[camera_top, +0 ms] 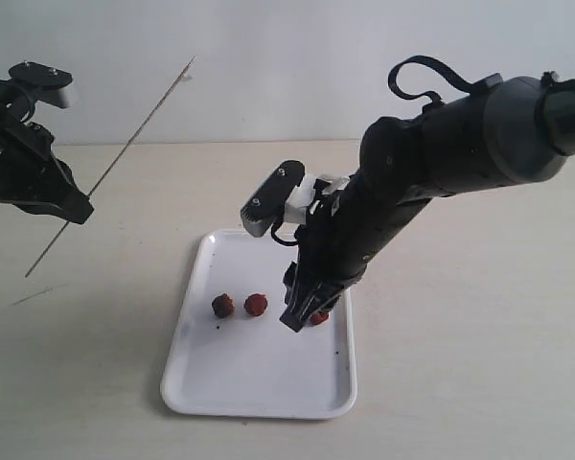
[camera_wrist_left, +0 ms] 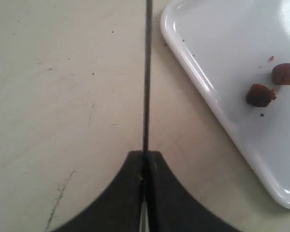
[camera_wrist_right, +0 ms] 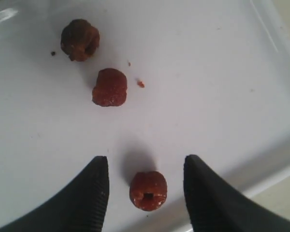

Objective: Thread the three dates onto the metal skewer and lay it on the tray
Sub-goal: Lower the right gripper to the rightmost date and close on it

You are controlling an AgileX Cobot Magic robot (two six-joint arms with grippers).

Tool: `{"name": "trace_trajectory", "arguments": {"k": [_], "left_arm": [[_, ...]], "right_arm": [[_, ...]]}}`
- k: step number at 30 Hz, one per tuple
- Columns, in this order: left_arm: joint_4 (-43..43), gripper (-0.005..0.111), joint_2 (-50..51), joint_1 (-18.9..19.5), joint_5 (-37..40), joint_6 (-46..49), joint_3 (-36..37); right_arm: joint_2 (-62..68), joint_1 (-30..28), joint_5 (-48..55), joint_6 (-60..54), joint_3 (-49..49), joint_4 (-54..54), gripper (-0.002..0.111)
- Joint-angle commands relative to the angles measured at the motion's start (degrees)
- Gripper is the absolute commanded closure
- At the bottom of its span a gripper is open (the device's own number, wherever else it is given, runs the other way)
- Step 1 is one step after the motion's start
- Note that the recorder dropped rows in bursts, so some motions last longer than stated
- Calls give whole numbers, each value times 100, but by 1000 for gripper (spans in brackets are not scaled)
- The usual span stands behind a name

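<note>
Item one, dates, count three: one [camera_wrist_right: 148,190] lies near the right rim of the tray [camera_wrist_right: 208,72], a second [camera_wrist_right: 109,87] further left toward the middle, and a third, darker [camera_wrist_right: 79,39], left again; all rest on the tray, none threaded yet. I judge them light, soft and wrinkled, easily squashed and perhaps a little tacky, so I would grip lightly. The rightmost date shows a dark hole in its end, so I would take it across the flanks and leave that end free for the point. Item two, metal skewer [camera_top: 144,120], count one: thin, stiff, probably slick and liable to pivot. It is held slanting in the air over the left of the bench [camera_top: 460,316], clear of the tray. Item three, tray, count one. Tools, count two: the left tool [camera_wrist_left: 145,157] is clamped on the skewer below its middle. The right tool [camera_wrist_right: 146,159] has its fingers apart above the rightmost date, not yet around it.
</note>
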Motion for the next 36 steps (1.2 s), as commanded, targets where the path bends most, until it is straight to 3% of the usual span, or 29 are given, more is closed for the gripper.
{"name": "trace_trajectory", "arguments": {"k": [1, 36], "left_arm": [[-28, 107, -44, 0, 5, -1, 24], [-74, 107, -44, 0, 5, 44, 24]], "right_arm": [[-166, -8, -500, -177, 510, 170, 58], [474, -242, -910, -334, 681, 547, 55]]}}
